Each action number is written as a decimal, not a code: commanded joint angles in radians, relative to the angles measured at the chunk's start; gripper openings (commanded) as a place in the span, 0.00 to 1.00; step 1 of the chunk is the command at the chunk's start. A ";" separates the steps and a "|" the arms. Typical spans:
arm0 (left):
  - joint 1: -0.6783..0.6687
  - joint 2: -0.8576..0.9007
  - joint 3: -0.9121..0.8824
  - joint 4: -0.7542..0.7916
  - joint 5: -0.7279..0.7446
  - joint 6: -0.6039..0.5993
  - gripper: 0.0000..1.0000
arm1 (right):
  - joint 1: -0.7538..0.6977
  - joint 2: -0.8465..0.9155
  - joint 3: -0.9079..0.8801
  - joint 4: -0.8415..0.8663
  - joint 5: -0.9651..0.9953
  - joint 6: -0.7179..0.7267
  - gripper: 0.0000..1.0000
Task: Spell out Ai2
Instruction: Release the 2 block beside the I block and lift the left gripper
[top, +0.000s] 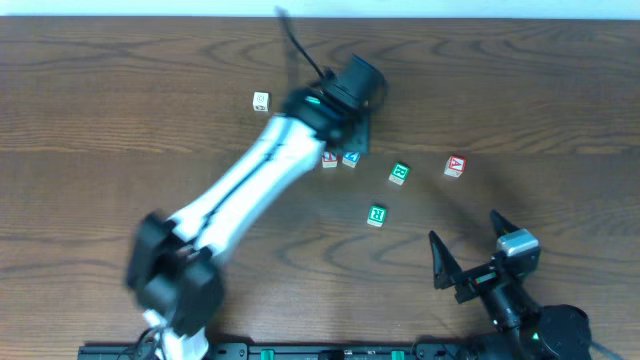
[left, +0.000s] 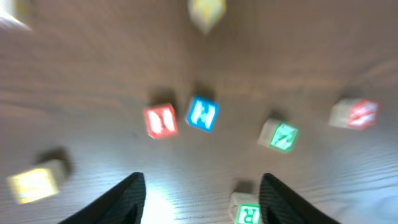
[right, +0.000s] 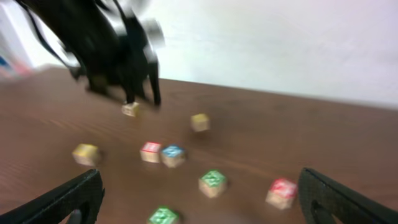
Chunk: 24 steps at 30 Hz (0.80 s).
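Red-lettered white cube (left: 161, 121) and blue-lettered white cube (left: 203, 114) lie ahead of the spread, empty left gripper (left: 203, 180); right gripper (top: 466, 232) likewise spread.

Overhead light is falling soft and even on the table (top: 90, 110); green-lettered cubes (top: 376, 214) are casting faint short shadows; left arm (top: 245, 180) is smearing with motion blur; right gripper (top: 463, 226) is showing sharper. Left wrist view is blurring mostly toward its edges; blue-lettered cube (left: 202, 114) is showing a readable letter; white glare is glowing on the wood between the fingers (left: 127, 199) of the left gripper (left: 202, 177). Right wrist view is smearing too; pale wall (right: 280, 37) is glowing bright behind.
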 joint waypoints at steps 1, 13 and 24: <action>0.096 -0.114 0.029 -0.028 -0.013 0.063 0.65 | -0.009 -0.005 0.010 -0.005 -0.111 0.241 0.99; 0.314 -0.212 0.028 -0.200 -0.012 0.117 0.67 | -0.009 -0.005 0.005 -0.168 -0.319 0.328 0.99; 0.311 -0.212 0.028 -0.192 -0.012 0.117 0.68 | -0.009 0.172 0.007 -0.005 -0.060 0.351 0.90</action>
